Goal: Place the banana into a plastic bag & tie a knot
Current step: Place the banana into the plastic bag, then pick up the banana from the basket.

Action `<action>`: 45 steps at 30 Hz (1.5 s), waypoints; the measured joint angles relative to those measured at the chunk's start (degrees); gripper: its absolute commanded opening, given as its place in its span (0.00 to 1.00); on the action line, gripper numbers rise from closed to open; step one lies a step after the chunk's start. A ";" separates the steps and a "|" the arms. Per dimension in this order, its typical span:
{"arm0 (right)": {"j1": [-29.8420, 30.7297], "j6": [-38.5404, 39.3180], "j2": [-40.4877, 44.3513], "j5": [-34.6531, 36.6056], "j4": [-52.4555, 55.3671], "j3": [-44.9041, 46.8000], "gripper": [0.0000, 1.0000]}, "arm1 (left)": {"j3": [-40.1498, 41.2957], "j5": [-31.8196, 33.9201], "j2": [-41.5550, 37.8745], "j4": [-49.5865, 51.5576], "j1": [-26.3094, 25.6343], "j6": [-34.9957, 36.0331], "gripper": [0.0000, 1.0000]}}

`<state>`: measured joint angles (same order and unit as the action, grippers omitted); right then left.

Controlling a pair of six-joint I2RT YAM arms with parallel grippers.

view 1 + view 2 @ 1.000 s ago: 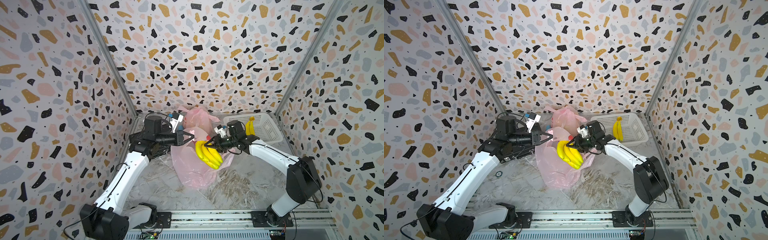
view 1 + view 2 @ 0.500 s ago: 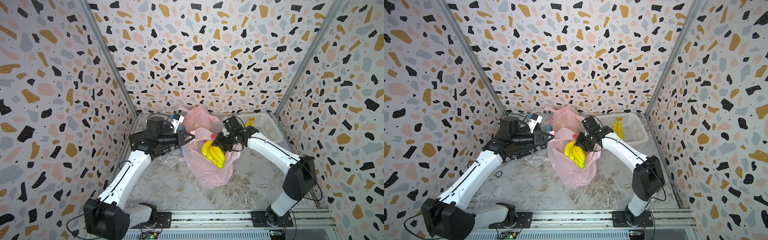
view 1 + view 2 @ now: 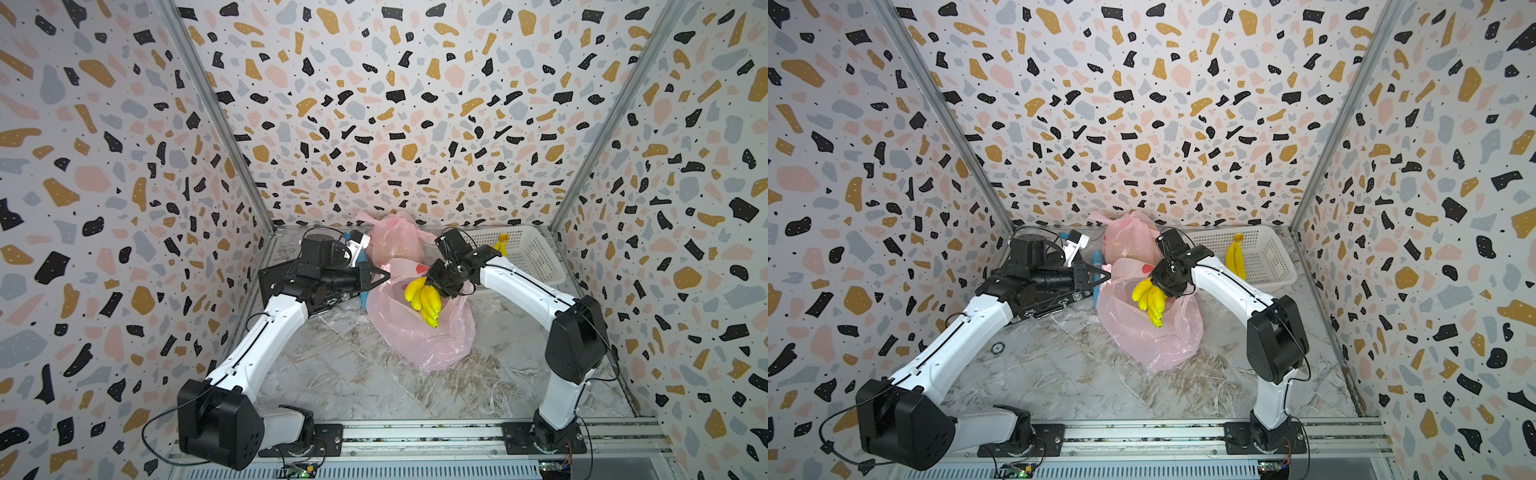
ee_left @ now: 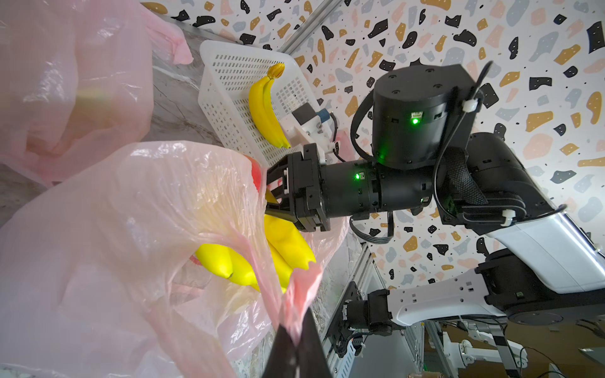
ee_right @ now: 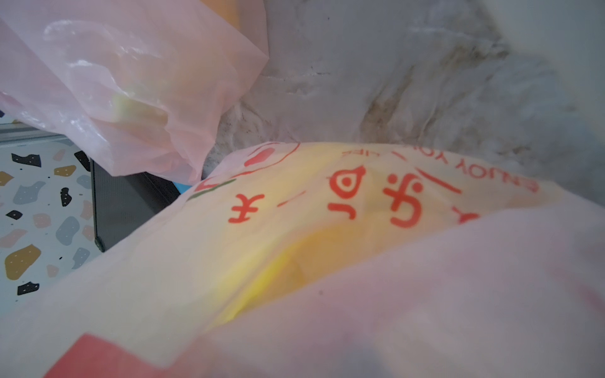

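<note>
Left wrist view: a banana bunch [image 4: 284, 242] is gripped at its stem end by the right hand [image 4: 270, 193] and is hung in the mouth of a pink plastic bag [image 4: 114, 229].
The bag's rim is pinched in the closed left hand [image 4: 294, 332], by which the mouth is held raised and open; the lower banana tips are seen behind the pink film. In both top views the bag's bottom is seen lying on the marble worktop [image 3: 332, 374] between the two arms, the bunch [image 3: 426, 301] [image 3: 1152, 301] being held over its opening. A second pink bag [image 3: 392, 239], filled, is set behind it by the back wall, and a white basket [image 3: 536, 257] holding a pair of bananas [image 3: 500, 245] is placed beside the right arm. In the right wrist view blurred bag film with red print, yellow showing through it, is made out.
</note>
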<state>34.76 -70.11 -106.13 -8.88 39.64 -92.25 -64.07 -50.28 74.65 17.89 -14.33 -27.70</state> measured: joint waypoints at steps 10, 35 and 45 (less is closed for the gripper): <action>2.08 12.13 -1.53 2.82 0.02 -3.74 0.95 | 0.00 1.46 2.21 0.02 0.02 0.76 0.00; -11.50 49.46 18.93 15.28 0.70 6.40 0.93 | -0.48 6.08 2.43 1.79 0.02 2.86 0.00; -23.98 52.43 -0.68 18.82 0.94 -1.64 0.89 | -2.60 6.49 3.72 2.08 0.02 2.91 0.00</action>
<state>10.79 -17.67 -106.80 9.93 40.58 -93.89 -66.67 -43.79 78.37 19.97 -14.31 -24.80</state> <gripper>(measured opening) 0.903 0.047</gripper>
